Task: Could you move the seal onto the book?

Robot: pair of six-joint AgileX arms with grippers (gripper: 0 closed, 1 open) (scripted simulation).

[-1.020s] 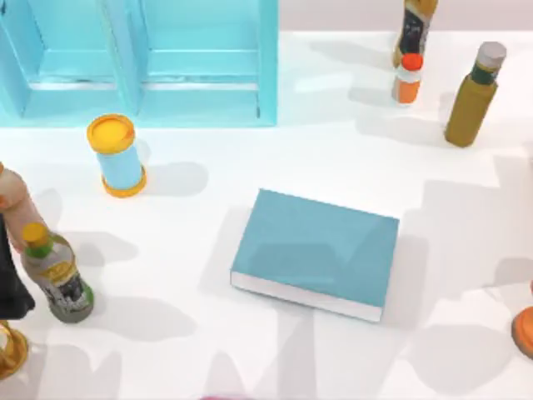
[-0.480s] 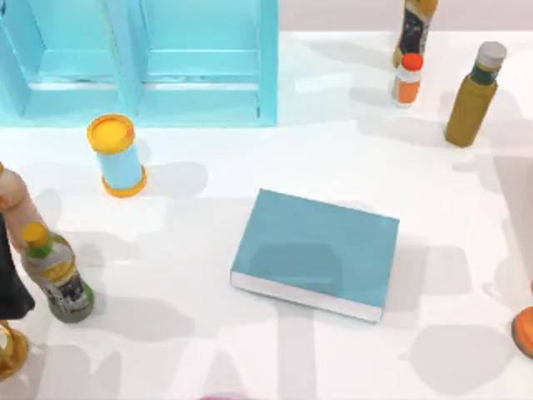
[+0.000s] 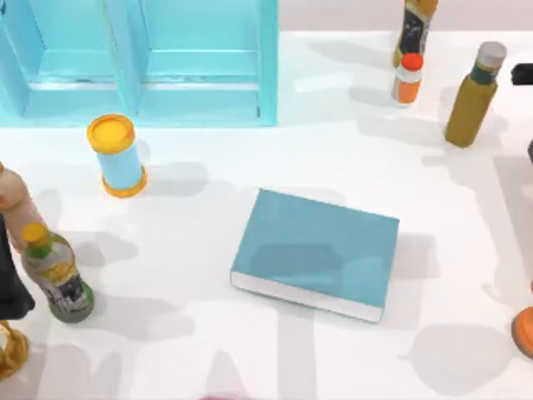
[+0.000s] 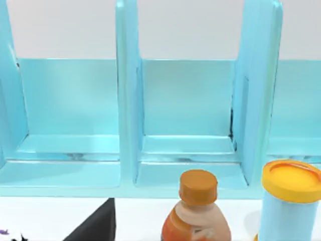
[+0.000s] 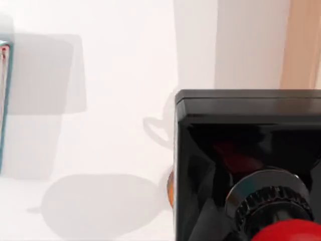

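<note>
Right gripper: can't tell whether it's open or closed, or if it has hold of anything. A dark bit of the right arm (image 3: 525,73) pokes in at the table's right edge, top view, near the olive bottle w/ grey cap (image 3: 472,93).

Seal (image 5: 248,165) sits v. close under the right wrist cam: black square block, metal collar, red ball knob. Can't tell if it's resting on the white table (image 5: 110,75) or lifted. An orange item (image 5: 170,188) peeks out just beside the block. Book's edge (image 5: 2,100) is well apart from the seal, bare table between.

Top view: the book (image 3: 315,252) lies flat approx. mid-table, teal cover up, white pages facing the near edge, nothing on it. The orange item (image 3: 525,332) is at the right edge. Small orange-capped bottle (image 3: 407,79) and a dark-label bottle (image 3: 415,29) stand far right. Light-blue cabinet (image 3: 141,62) is far left, w/ a yellow-lid can (image 3: 117,154) in front. Green bottle (image 3: 57,275) stands at the left edge.

Left wrist cam faces the cabinet's open bays.
</note>
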